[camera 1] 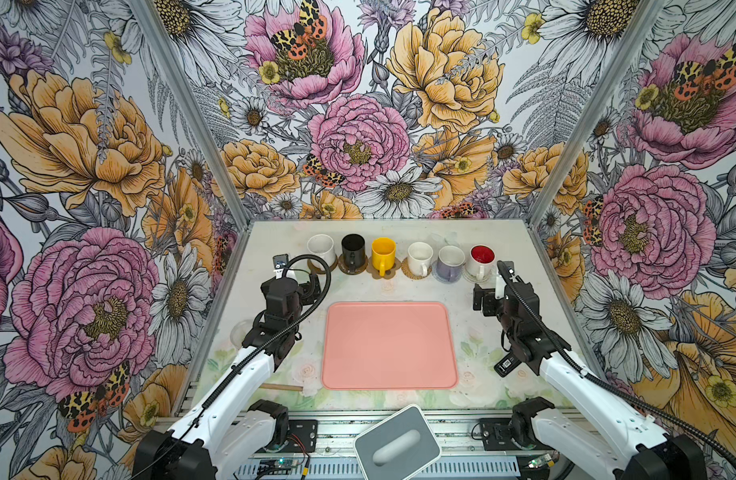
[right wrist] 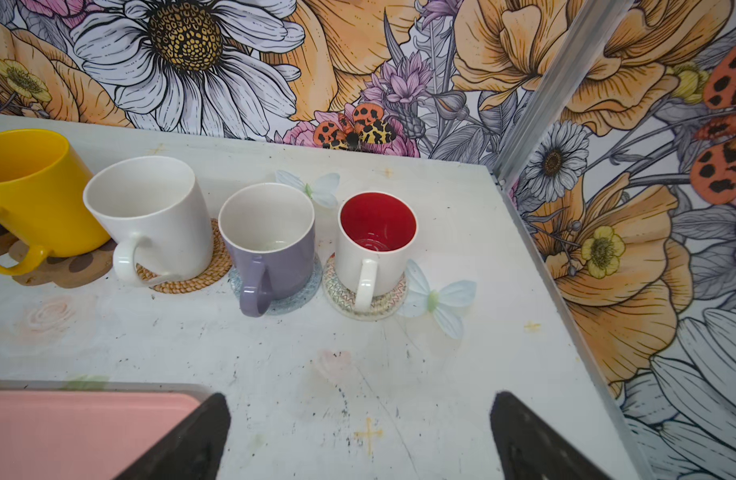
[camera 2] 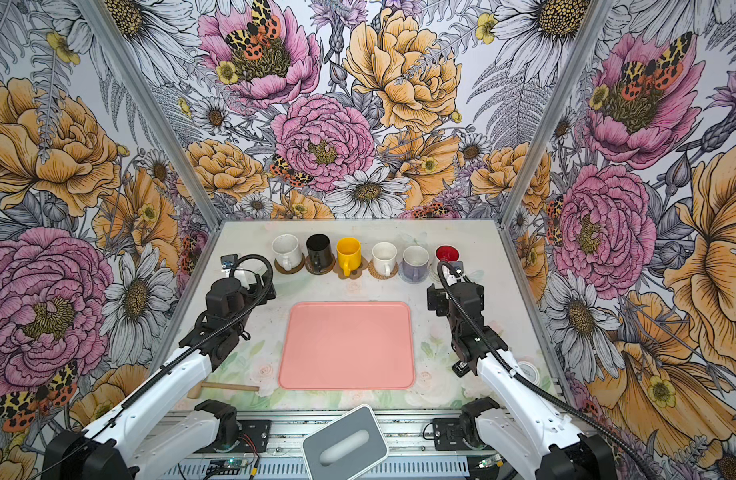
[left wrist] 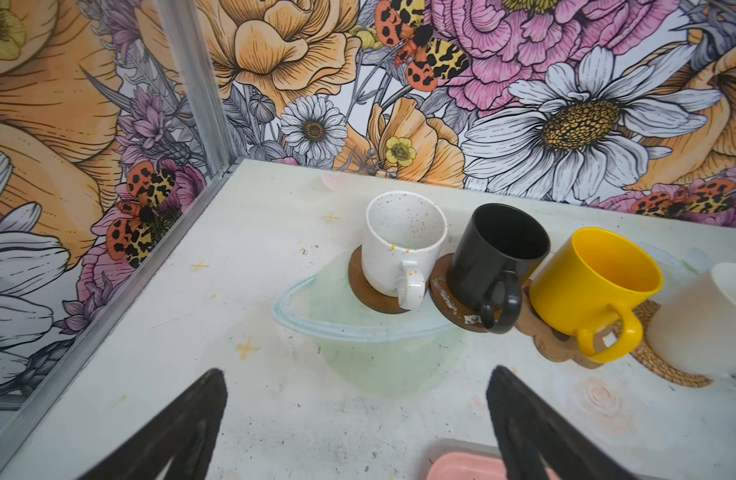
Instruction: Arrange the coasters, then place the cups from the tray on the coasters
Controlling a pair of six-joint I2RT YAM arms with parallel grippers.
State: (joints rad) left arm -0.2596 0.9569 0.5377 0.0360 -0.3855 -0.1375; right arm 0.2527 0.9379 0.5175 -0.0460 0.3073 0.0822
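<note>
Six handled mugs by my count, rowed at the back of the table (camera 1: 399, 230): speckled white mug (left wrist: 403, 245), black mug (left wrist: 495, 257), yellow mug (left wrist: 595, 282), cream-white mug (right wrist: 150, 216), lavender mug (right wrist: 270, 249), red-lined white mug (right wrist: 376, 245). Each sits on its own coaster, six total: two brown discs (left wrist: 358, 284), brown paw shape (right wrist: 67, 266), tan rattan round (right wrist: 196, 278), grey-blue woven round (right wrist: 304, 291), cream lacy round (right wrist: 337, 286). One salmon-pink rectangular tray (camera 1: 389, 345) lies nearer me. Left gripper (left wrist: 356, 372) and right gripper (right wrist: 360, 395) are both splayed wide, holding nothing.
</note>
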